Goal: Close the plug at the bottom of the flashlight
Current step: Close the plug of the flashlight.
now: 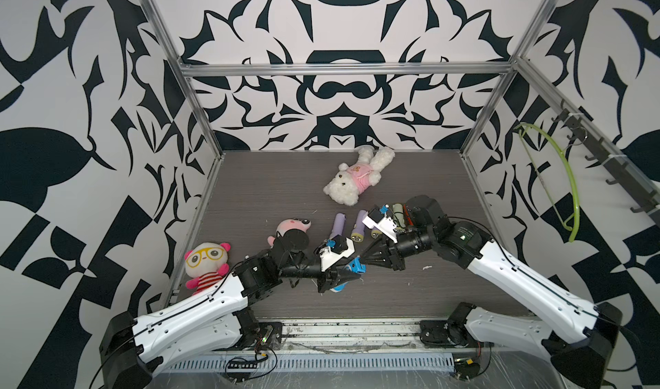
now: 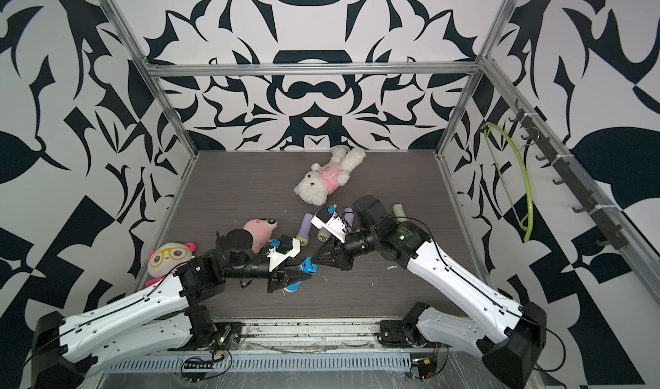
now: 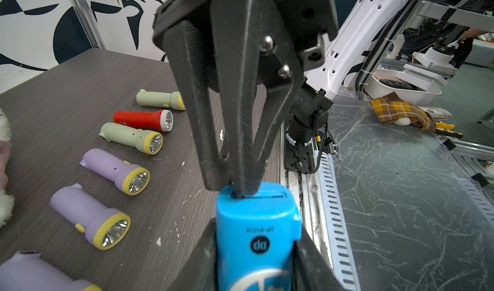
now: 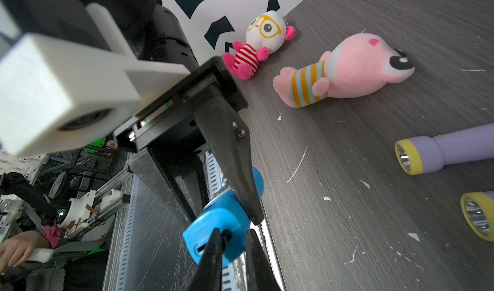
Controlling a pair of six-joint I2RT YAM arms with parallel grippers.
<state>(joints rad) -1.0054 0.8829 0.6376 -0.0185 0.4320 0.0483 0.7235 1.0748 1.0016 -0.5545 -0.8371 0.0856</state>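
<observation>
1. The blue flashlight [image 1: 357, 265] sits just below centre in both top views, over the table [image 1: 271, 190].
2. The left gripper [image 3: 256, 249] is clenched on its body.
3. The right gripper [image 3: 235, 189] has narrowed jaws and its tips meet the flashlight's end face. Whether they pinch anything is unclear.
4. Spare flashlights [image 3: 115, 169] lie at the left of the left wrist view.

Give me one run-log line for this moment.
left gripper: shut on blue flashlight | right gripper: tips at its bottom end
</observation>
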